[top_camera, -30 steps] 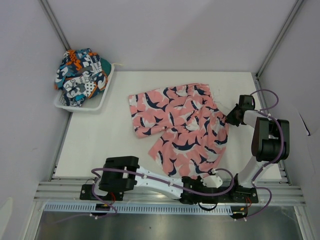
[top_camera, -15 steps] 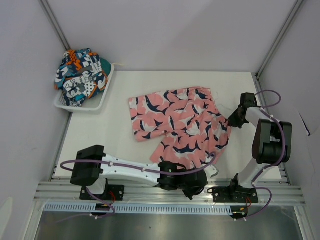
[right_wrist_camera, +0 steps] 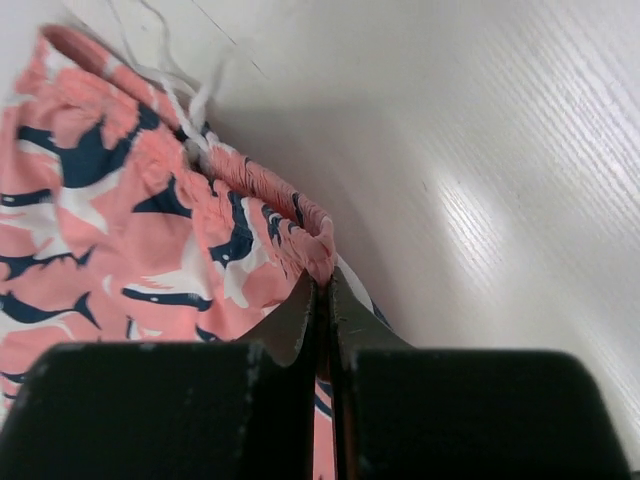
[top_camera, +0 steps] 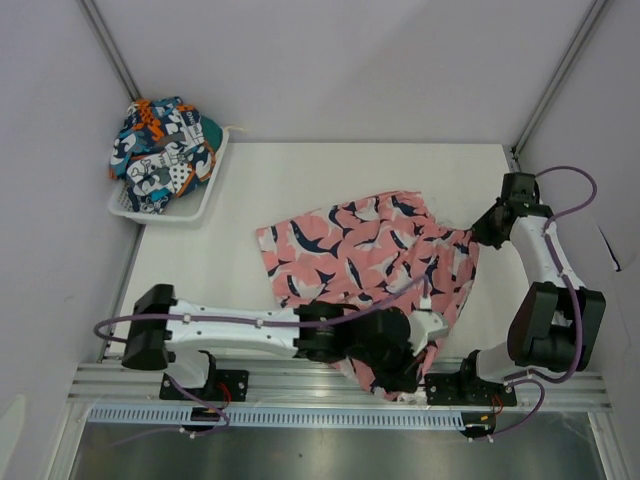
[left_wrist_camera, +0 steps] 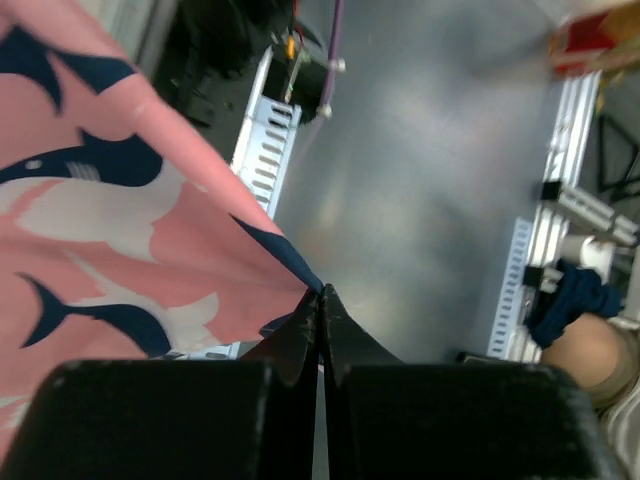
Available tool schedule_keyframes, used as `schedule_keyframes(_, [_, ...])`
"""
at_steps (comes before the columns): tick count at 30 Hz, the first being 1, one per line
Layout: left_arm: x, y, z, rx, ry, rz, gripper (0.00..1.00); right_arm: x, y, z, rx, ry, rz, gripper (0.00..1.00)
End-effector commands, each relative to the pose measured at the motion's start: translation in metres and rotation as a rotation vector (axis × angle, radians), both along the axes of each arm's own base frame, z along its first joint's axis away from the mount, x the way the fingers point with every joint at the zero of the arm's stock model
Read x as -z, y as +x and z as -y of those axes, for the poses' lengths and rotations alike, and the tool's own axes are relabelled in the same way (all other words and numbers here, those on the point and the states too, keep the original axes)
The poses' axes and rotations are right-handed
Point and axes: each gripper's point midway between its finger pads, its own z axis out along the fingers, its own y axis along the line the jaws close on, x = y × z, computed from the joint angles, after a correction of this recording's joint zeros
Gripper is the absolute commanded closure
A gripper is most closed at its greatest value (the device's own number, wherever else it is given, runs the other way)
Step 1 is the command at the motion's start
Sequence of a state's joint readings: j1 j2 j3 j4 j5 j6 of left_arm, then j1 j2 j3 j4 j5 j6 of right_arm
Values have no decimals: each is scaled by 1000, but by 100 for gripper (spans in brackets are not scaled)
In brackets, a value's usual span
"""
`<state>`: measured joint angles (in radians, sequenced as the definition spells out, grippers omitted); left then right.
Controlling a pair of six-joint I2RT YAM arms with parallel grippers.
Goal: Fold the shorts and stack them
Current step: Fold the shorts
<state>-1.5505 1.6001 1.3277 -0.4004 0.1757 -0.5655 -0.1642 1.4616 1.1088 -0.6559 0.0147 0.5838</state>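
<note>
The pink shark-print shorts (top_camera: 350, 250) lie across the middle of the table, stretched between both grippers. My left gripper (top_camera: 408, 384) is at the near edge, shut on a corner of a leg hem; in the left wrist view its tips (left_wrist_camera: 322, 292) pinch the pink shorts (left_wrist_camera: 110, 230) over the rail. My right gripper (top_camera: 480, 233) is at the right, shut on the gathered waistband (right_wrist_camera: 300, 215) of the pink shorts (right_wrist_camera: 110, 230), with the white drawstring (right_wrist_camera: 190, 100) beyond it. The patchwork shorts (top_camera: 160, 148) sit bunched in a basket at the far left.
A white basket (top_camera: 203, 198) stands in the far left corner of the table. Frame posts rise at the back left and back right. The aluminium rail (top_camera: 300, 375) with both arm bases runs along the near edge. Purple cables loop around both arms.
The left gripper has lifted the leg hem up off the table. The right gripper has shifted right and up with the waistband, pulling the pink shorts out wider.
</note>
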Motion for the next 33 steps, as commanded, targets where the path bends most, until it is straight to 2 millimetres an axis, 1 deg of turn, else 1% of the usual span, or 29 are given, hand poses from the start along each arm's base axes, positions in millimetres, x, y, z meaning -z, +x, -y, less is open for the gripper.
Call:
schedule_keyframes(1, [-75,27,-20,-51,-176,-48,100,-50,17,11,35,-22,108,100])
schedule_keyframes(2, [-77,47,-26,-99,-181,-47,100,-56,21,10,31,-18,119,100])
schedule_keyframes(3, [-87,55,-38,-119,-194,-42,100,-67,29,10,26,-15,142,100])
schedule_keyframes(4, [-91,66,-44,-144,-197,-36,100,-72,33,10,25,-16,151,100])
schedule_keyframes(5, [-95,87,-51,-196,-203,-28,100,-76,35,9,21,-7,151,100])
schedule_keyframes(6, [-99,96,-58,-209,-209,-25,100,-76,40,6,10,12,146,100])
schedule_keyframes(7, [-108,105,-67,-231,-222,-19,100,-90,48,7,7,12,179,100])
schedule_keyframes(8, [-112,122,-74,-273,-229,-12,100,-93,51,5,6,18,183,100])
schedule_keyframes(10, [-121,135,-85,-296,-240,3,100,-101,62,3,3,37,209,100])
schedule_keyframes(11, [-120,152,-92,-335,-230,19,100,-106,68,1,-6,53,233,100])
schedule_keyframes(12, [-123,160,-96,-351,-229,30,100,-104,73,-1,-4,69,233,100])
schedule_keyframes(13, [-124,175,-105,-391,-225,36,100,-109,79,-2,-7,76,251,100])
schedule_keyframes(14, [-123,185,-110,-409,-221,47,100,-110,84,-4,-11,82,258,100])
schedule_keyframes(16, [-121,200,-119,-434,-216,35,100,-105,94,-6,-12,95,244,100])
schedule_keyframes(17, [-118,222,-129,-486,-215,39,100,-112,100,-6,-10,95,256,100])
schedule_keyframes(19, [-115,239,-137,-516,-217,29,100,-114,110,-5,-3,97,263,100])
schedule_keyframes(20, [-113,256,-143,-544,-216,27,100,-113,117,-3,5,100,262,100])
schedule_keyframes(21, [-112,263,-146,-556,-214,30,100,-114,121,-2,8,100,264,100])
schedule_keyframes(22, [-111,276,-154,-588,-209,30,100,-113,126,0,13,101,264,100])
schedule_keyframes(24, [-113,290,-157,-599,-211,36,100,-112,138,1,24,108,262,100])
schedule_keyframes(25, [-117,304,-165,-629,-220,42,100,-111,143,1,22,114,261,100])
schedule_keyframes(26, [-116,309,-168,-635,-217,39,100,-100,149,1,32,124,236,100])
schedule_keyframes(27, [-113,317,-169,-646,-208,31,100,-106,157,2,35,125,254,100])
schedule_keyframes(28, [-115,329,-178,-679,-209,36,100,-106,162,1,36,129,257,100])
schedule_keyframes(29, [-111,336,-183,-699,-201,32,100,-94,169,2,39,135,235,100])
schedule_keyframes(30, [-107,342,-185,-711,-195,21,100,-100,178,3,43,136,256,100])
schedule_keyframes(31, [-107,353,-194,-741,-202,24,100,-99,184,3,41,137,261,100])
schedule_keyframes(32, [-105,358,-198,-756,-203,16,100,-99,190,0,28,150,267,100])
schedule_keyframes(33, [-97,363,-202,-776,-192,7,100,-98,201,-1,1,150,281,100])
